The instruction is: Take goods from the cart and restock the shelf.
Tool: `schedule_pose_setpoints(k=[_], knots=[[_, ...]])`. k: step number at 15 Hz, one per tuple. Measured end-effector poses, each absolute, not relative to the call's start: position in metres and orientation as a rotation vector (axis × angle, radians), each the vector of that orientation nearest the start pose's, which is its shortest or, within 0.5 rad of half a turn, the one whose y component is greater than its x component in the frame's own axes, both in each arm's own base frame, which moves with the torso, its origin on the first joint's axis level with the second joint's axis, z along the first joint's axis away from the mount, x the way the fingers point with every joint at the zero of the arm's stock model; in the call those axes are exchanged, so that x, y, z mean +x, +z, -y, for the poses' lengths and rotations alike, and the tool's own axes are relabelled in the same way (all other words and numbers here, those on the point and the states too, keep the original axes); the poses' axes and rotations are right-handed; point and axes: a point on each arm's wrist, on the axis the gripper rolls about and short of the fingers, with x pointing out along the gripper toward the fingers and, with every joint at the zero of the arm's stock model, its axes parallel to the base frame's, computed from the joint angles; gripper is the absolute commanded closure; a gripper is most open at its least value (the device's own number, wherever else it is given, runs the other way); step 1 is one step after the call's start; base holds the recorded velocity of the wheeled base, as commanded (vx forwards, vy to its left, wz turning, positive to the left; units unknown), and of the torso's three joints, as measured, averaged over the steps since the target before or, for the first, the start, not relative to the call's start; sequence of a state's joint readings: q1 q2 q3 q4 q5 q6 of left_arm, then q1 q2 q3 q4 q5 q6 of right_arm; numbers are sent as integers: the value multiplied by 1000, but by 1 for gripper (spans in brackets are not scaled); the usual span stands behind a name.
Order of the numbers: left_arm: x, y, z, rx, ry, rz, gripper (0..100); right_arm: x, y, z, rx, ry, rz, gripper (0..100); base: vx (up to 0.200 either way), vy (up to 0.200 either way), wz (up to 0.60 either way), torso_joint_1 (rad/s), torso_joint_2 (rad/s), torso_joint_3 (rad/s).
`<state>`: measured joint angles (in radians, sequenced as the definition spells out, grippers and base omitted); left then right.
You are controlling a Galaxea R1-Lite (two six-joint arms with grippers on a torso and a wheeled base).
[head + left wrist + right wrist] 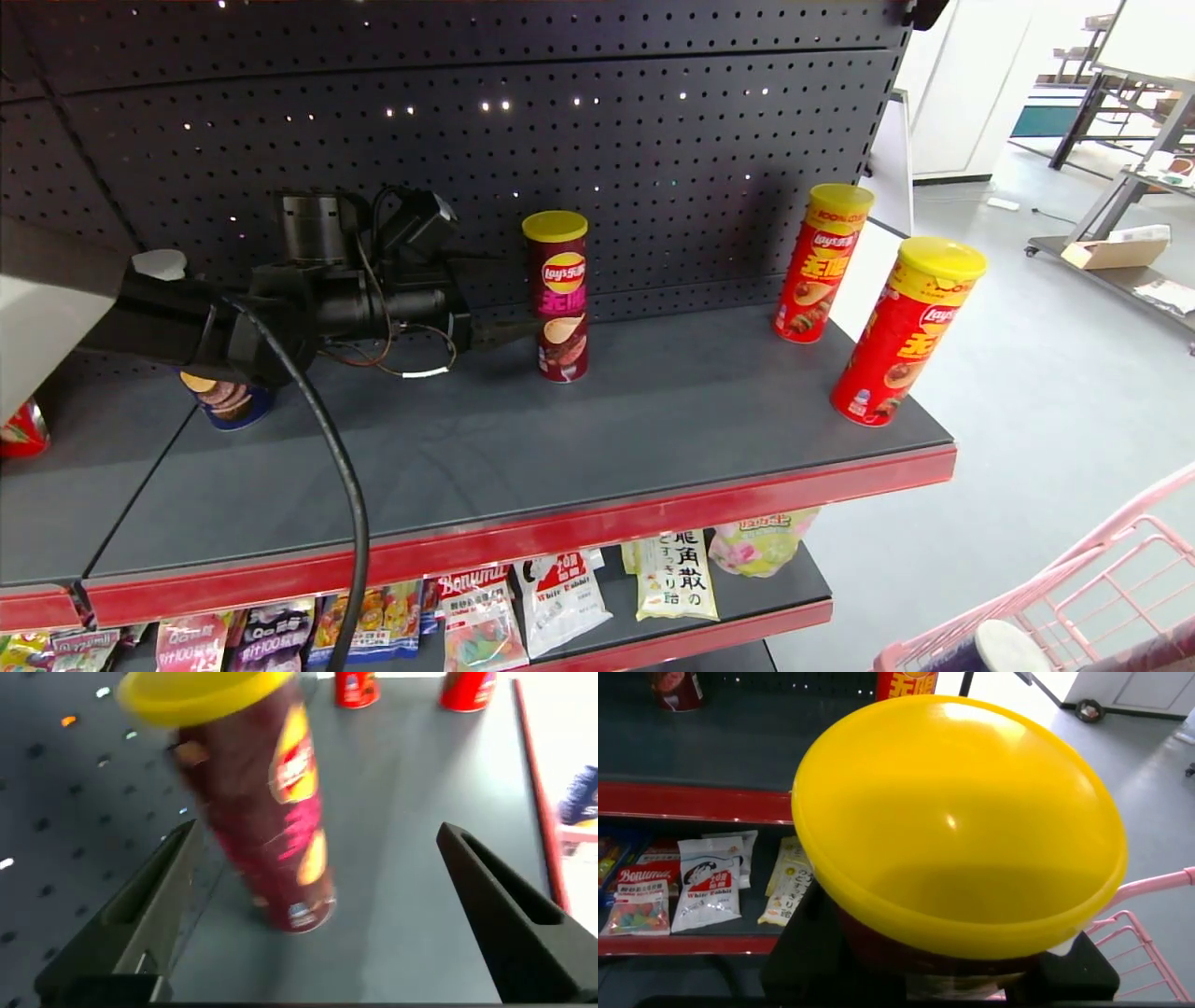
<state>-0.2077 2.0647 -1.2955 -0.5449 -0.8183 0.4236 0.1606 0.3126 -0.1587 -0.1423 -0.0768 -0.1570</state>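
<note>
Left gripper [308,873] at the upper shelf [523,448], jaws spread to either side of the dark red chips can [556,297] and clear of it. You see the can upright on its own base near the pegboard back [653,140], left of a red can [822,263] and another [904,331], and the open left gripper is still moving in toward it. A further can's yellow lid [957,821] sits at the right gripper [938,980], near the pink cart [1120,569]; whether it is clamped you cannot tell
</note>
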Motion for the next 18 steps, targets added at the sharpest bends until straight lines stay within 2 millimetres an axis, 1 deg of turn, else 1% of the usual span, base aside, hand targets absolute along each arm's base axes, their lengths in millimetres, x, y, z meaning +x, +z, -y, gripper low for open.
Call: schedule_pose_setpoints(k=[4, 6, 9, 11, 14, 18], knots=[[410, 170, 96, 320, -1020, -3, 0, 1, 139, 2, -158, 85, -3, 100, 0, 0, 0, 0, 0, 0], [416, 169, 96, 335, -989, 33, 0, 1, 139, 2, -159, 84, -3, 100, 0, 0, 0, 0, 0, 0], [420, 162, 101, 311, -985, 10, 0, 1, 139, 2, -159, 85, -3, 100, 0, 0, 0, 0, 0, 0], [421, 162, 106, 288, -988, 2, 0, 1, 139, 2, -159, 83, -2, 100, 0, 0, 0, 0, 0, 0], [426, 162, 109, 290, -986, 13, 0, 0, 139, 2, -159, 81, 3, 100, 0, 0, 0, 0, 0, 0], [429, 160, 118, 290, -1001, 19, 0, 0, 140, 2, -158, 81, 11, 100, 0, 0, 0, 0, 0, 0]])
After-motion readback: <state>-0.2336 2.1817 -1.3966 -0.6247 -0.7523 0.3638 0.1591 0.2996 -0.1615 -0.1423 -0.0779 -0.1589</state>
